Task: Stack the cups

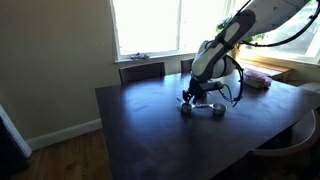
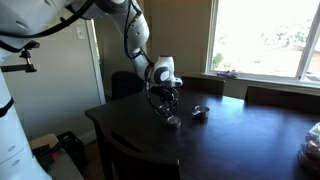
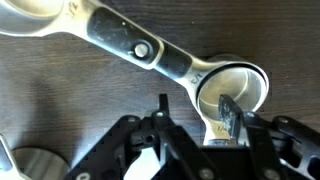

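Reading this as the pick step: one cup already nested in another. The gripper (image 3: pixel 196 118) sits low over this pair (image 3: pixel 240 85) on the table (image 3: pixel 60 100), jaws roughly half open and clamped on nothing. One finger (image 3: pixel 232 115) is inside the bowl; the other stands outside the rim, clear of it, beside the handle (image 3: pixel 120 38). A third cup (image 3: pixel 35 163) lies near, at the frame edge. In an exterior view the other cups (image 1: pixel 217 111) lie apart on the table under the arm. Next move, as I judge it: close on the rim wall and lift level, then carry the pair over the third cup with handles aligned. The metal looks thin and slick, so the pair could pivot in the pinch.
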Controlling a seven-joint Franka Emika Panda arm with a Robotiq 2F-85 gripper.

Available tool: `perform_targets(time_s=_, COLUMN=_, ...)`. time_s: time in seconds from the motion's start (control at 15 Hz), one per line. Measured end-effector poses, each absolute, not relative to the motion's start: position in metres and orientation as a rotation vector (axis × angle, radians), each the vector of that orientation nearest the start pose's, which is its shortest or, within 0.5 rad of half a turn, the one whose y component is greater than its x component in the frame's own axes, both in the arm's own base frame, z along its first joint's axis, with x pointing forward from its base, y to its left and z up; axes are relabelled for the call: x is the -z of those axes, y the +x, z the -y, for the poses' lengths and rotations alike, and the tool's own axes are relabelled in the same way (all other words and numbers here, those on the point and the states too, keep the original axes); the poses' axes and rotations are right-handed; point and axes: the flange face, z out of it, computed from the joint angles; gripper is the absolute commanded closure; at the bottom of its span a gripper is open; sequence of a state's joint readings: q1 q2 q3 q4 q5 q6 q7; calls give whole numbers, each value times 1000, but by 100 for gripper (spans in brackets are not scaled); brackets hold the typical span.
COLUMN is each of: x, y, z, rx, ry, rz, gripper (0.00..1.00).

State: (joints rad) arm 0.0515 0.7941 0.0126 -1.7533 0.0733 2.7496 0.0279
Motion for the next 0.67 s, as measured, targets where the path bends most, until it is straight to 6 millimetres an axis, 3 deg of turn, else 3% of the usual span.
perform_targets(time_s=0.07, x=-136, y=673, z=-40, rx=308, ry=-3073, rz=-51, gripper=44)
perform_targets(time_s=0.13, x=-136, y=673, z=-40, rx=308, ry=-3073, rz=-51, gripper=19)
perform_targets(time_s=0.33, x=-136, y=673, z=-39, rx=306, ry=-3074, rz=-52, gripper=6)
perform_targets(time_s=0.47, x=-136, y=673, z=-36, rx=298, ry=-3072, rz=-61, gripper=0)
perform_targets(time_s=0.67, x=-137, y=673, z=-28, rx=261, ry=-3063, rz=-69, gripper=0)
